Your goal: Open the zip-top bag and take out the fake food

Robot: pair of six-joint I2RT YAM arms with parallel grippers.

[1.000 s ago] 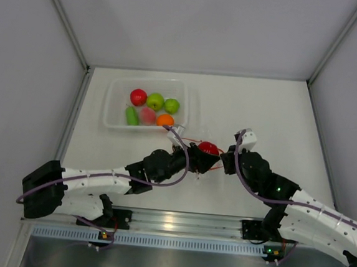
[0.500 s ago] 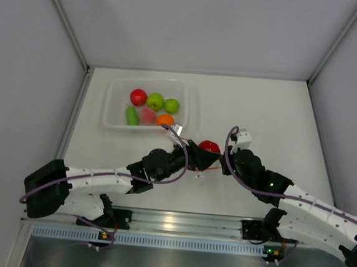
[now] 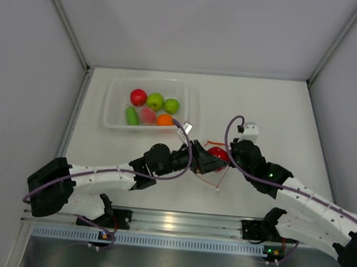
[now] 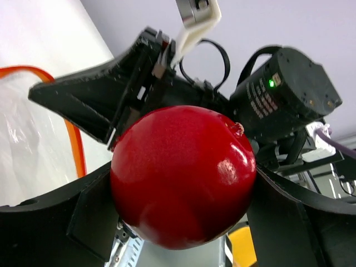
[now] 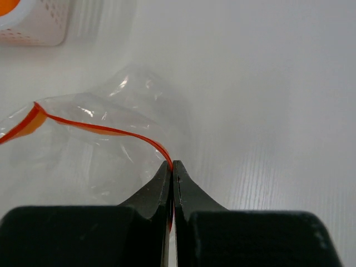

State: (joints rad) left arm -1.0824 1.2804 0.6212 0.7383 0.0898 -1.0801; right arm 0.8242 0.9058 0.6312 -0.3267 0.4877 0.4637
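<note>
Left gripper (image 3: 208, 162): I see it clamped on the red fruit (image 4: 183, 175), a finger on each side, at the centre of the top view.
Right gripper (image 5: 172, 167): pinched tight on the orange-red strip (image 5: 105, 130) of the bag (image 5: 111, 161), just right of the left gripper.
Bag: clear and crumpled on the table (image 3: 280, 111); I cannot tell if the red fruit is free of it.
Other fruits (image 3: 155, 101): six in the tub (image 3: 114, 123), upper left of centre.
</note>
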